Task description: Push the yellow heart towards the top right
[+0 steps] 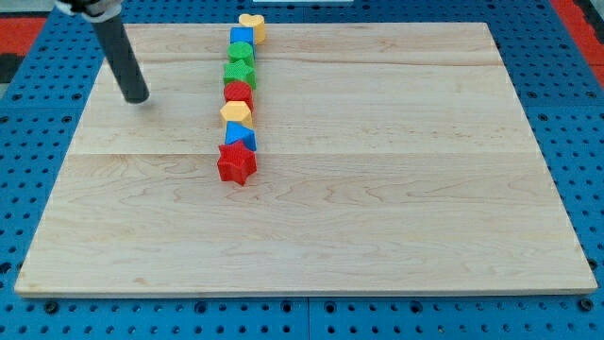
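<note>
— Seen of the arm: only a straight dark rod [121, 55], round in section, matte black to charcoal along its whole length.

— Anything above it?

— At about eleven o'clock in the view, a glimpse of a pale, whitish collar [90, 8] with a darker band, cut off by the edge. No cables, screws or markings to make out.

— And the lower end?

— My tip [138, 98]: blunt, rounded, slightly wider-looking, same dark colour, faintly glossy.

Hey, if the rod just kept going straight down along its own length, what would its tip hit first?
Only the wooden board. My tip already sits at the board surface near the view's upper left, well left of the block column, about level with the round red block. No block lies along that line.
</note>
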{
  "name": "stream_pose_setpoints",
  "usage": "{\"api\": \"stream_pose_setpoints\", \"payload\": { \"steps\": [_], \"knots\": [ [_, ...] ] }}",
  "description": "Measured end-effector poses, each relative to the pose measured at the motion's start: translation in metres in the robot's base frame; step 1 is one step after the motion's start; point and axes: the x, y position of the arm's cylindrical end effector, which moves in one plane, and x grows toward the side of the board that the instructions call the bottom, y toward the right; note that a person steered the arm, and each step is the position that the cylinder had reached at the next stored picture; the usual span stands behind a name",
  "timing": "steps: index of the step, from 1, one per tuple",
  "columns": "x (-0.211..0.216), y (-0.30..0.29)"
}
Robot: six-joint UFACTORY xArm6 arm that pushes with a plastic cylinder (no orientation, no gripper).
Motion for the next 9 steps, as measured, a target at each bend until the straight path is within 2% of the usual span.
{"api": "stream_pose_setpoints", "payload": {
  "steps": [1,4,5,6,7,8,9],
  "knots": [
    [-0.042,0.031],
    [-0.137,0.041],
    [-0.138,0.042],
    [-0.138,0.087],
    [-0.137,0.181],
    [-0.136,0.218],
    [-0.134,0.211]
  ]
}}
